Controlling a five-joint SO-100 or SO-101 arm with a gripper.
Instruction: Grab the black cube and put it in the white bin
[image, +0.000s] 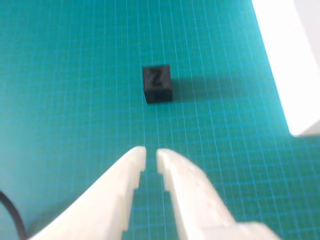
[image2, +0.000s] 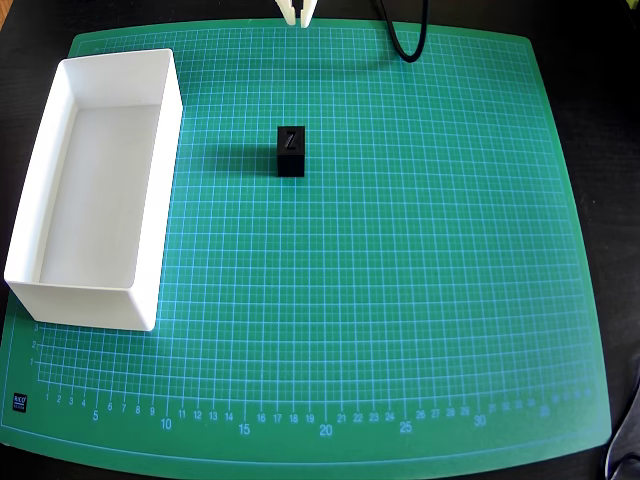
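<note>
The black cube (image2: 290, 151) rests on the green cutting mat, a letter-like mark on its top face; in the wrist view the cube (image: 157, 83) lies ahead of the fingertips with mat between them. My gripper (image: 151, 156) has cream fingers nearly touching, nothing between them. In the overhead view only the gripper's tips (image2: 299, 14) show at the top edge. The white bin (image2: 148, 216) stands along the mat's left side, empty; its corner (image: 295, 75) shows at the right of the wrist view.
The green gridded mat (image2: 400, 300) covers most of the table. A black cable (image2: 405, 40) loops onto the mat's top edge right of the gripper. Dark table surrounds the mat.
</note>
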